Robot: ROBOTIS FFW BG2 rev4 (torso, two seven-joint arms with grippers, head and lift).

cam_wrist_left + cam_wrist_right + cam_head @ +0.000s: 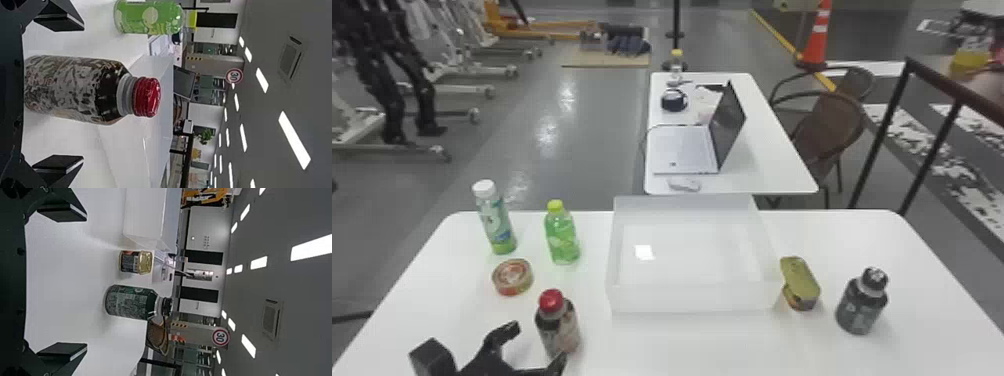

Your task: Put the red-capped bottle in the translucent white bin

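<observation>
Red-capped bottle (pixel 559 330) upright on the near left of the white surface (pixel 682 347), left of and nearer than the translucent white bin (pixel 692 300). Left gripper (pixel 538 343) is moving low towards it, still short of it, fingers apart; likely so placed to close on the body and leave the cap free. Right gripper (pixel 86 282) waits at the near right, fingers apart and empty. Bottle: dark, rounded shoulders, mottled pale label, clear neck band, glossy ribbed red cap. Contents: cannot tell.
</observation>
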